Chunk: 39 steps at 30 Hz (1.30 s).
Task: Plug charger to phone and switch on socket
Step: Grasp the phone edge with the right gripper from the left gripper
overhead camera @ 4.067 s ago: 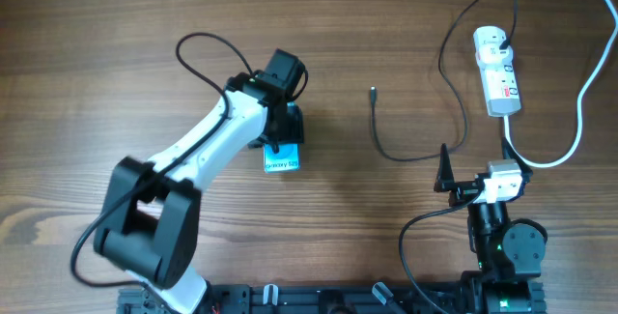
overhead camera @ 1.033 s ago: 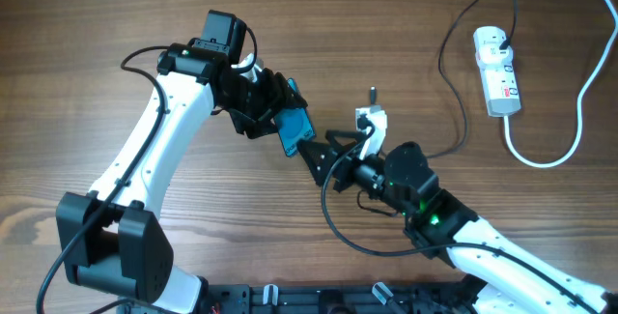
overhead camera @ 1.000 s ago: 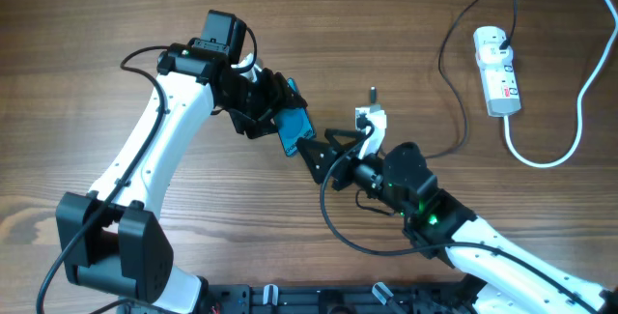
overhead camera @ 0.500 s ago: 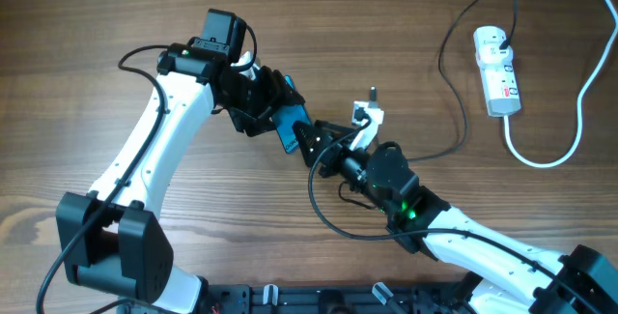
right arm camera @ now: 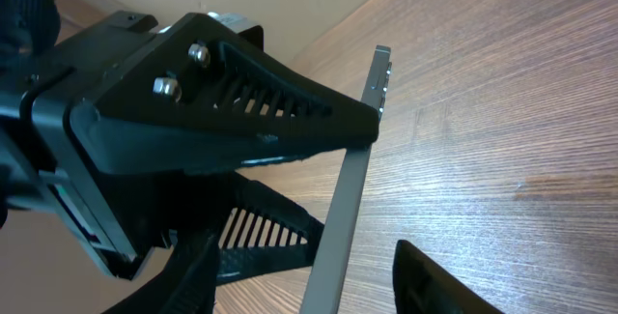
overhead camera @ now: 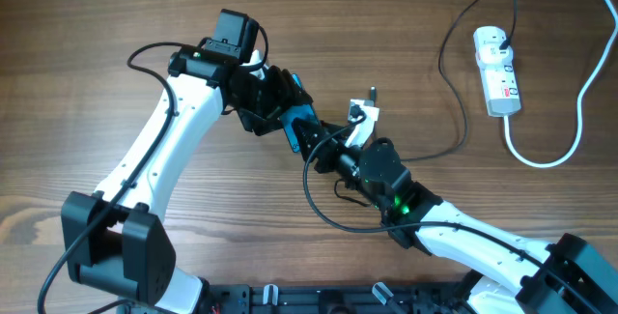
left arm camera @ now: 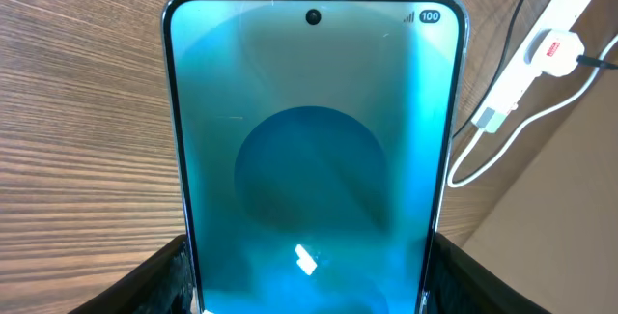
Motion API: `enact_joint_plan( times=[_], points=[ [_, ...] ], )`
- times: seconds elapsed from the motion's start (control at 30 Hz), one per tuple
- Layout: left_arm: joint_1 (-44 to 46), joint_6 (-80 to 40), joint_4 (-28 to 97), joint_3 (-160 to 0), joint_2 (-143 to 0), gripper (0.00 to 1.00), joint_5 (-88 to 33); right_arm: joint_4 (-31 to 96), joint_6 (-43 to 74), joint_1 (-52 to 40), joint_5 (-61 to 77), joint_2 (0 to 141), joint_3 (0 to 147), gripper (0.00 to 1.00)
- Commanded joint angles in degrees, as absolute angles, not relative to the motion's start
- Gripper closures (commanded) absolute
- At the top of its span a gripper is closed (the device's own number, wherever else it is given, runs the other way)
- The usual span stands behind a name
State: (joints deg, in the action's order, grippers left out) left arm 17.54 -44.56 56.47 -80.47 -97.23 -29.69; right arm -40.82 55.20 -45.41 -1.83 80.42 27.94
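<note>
My left gripper [overhead camera: 288,121] is shut on the phone [overhead camera: 299,117] and holds it tilted above the table. In the left wrist view the turquoise screen [left arm camera: 309,150] fills the frame between my black fingers [left arm camera: 309,261]. My right gripper [overhead camera: 309,142] is open, one finger on each side of the phone's thin grey edge [right arm camera: 350,198], with gaps on both sides [right arm camera: 319,285]. The charger's black cable [overhead camera: 454,111] runs from the socket [overhead camera: 497,71] across the table to its plug tip [overhead camera: 373,91], which lies free beside my right wrist.
The socket's thick white cord [overhead camera: 579,111] loops at the far right and leaves at the top corner. The socket also shows in the left wrist view [left arm camera: 541,53]. My left gripper's black body [right arm camera: 212,111] fills the left of the right wrist view.
My left gripper has lifted the phone off the table and shifted it slightly up and right. My right arm has come from the right side and set its open fingers round the phone.
</note>
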Motion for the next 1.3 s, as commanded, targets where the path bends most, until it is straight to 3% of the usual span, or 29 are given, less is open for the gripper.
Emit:
enact_joint_plan(
  times=[0.0,0.43,1.27],
  points=[
    [19.1,-45.7,55.9,-81.8,-97.3,0.51,-28.8,-40.8,57.6,-45.8,-4.0,80.9,29.4,0.45],
    [20.4,-48.7,54.8,-81.8,-97.3,0.54,-28.8,-38.3,65.0,-45.8,-7.1,80.9,29.4,0.67],
    [23.4,-49.9,53.5,-81.8,-97.3,0.50,-25.6,-36.5,66.2,-45.8,-7.1,81.2,29.4,0.83]
  ],
)
